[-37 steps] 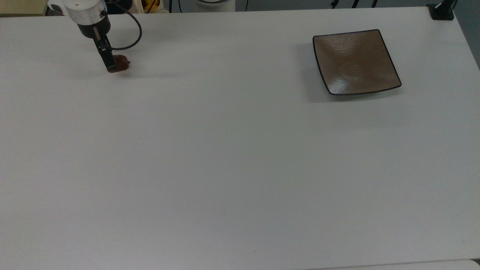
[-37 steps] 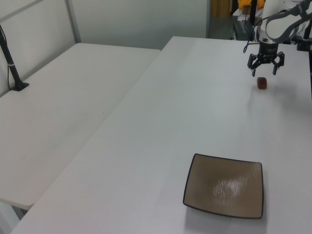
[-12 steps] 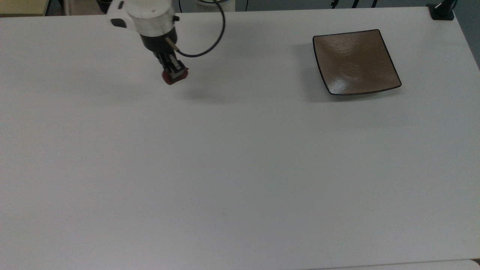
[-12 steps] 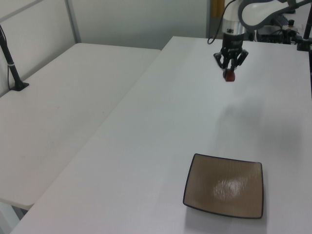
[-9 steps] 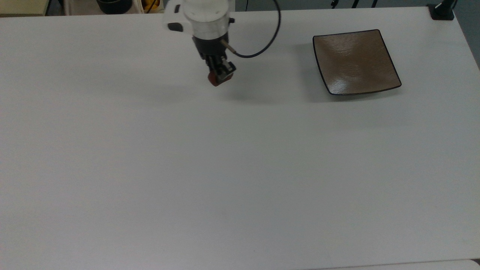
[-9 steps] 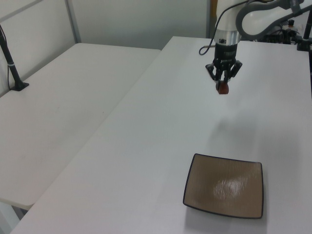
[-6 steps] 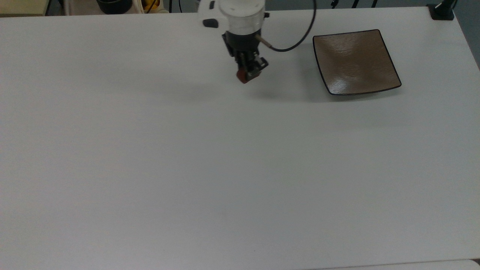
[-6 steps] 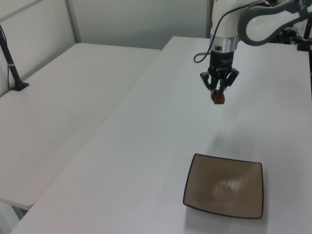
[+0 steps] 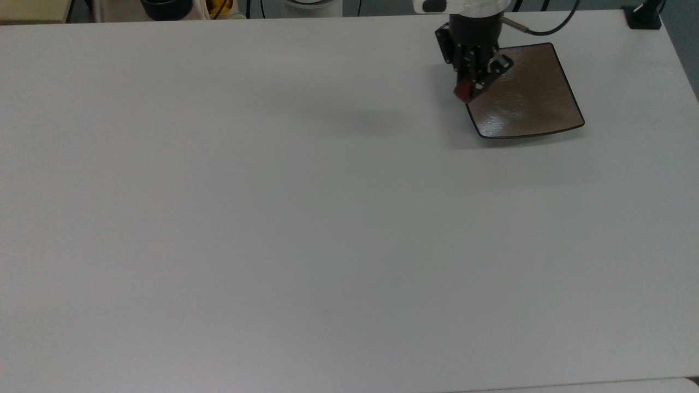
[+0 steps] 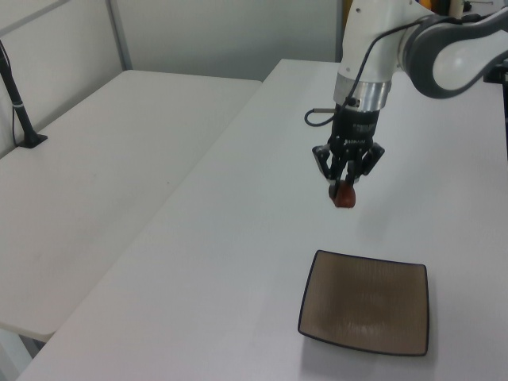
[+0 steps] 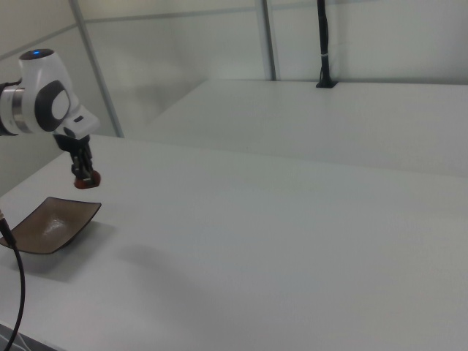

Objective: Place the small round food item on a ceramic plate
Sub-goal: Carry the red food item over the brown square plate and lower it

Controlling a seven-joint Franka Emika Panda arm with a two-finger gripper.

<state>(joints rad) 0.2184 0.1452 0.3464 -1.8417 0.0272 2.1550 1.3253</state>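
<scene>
Right now my gripper [image 10: 344,194] is clamped on the small round food item [image 10: 344,199], a dark red-brown lump pinched between my two fingers and carried in the air above the white table [image 9: 273,218]. In the top view the lump [image 9: 463,90] sits over the plate's left edge, but the left view puts it short of the plate [image 10: 365,311], with bare table between its spot and the near rim, and the right view shows it [image 11: 85,179] hanging above and a little past the plate's far corner [image 11: 50,223]. I judge, then, that I am in the carrying step, close to the plate's edge but not yet squarely over its hollow (the views disagree just enough that I would not trust any one of them). The plate itself is square, glossy brown with a thin black rim and upturned corners, and it lies bare, with nothing on it. What the next move calls for, as I see it, is a little more travel toward the plate's middle, then a descent until the lump is near the glaze, and only then a parting of my fingers. Since the lump is rounded and the plate slick, I would let go low, so it settles in the dip instead of rolling toward the rim.
</scene>
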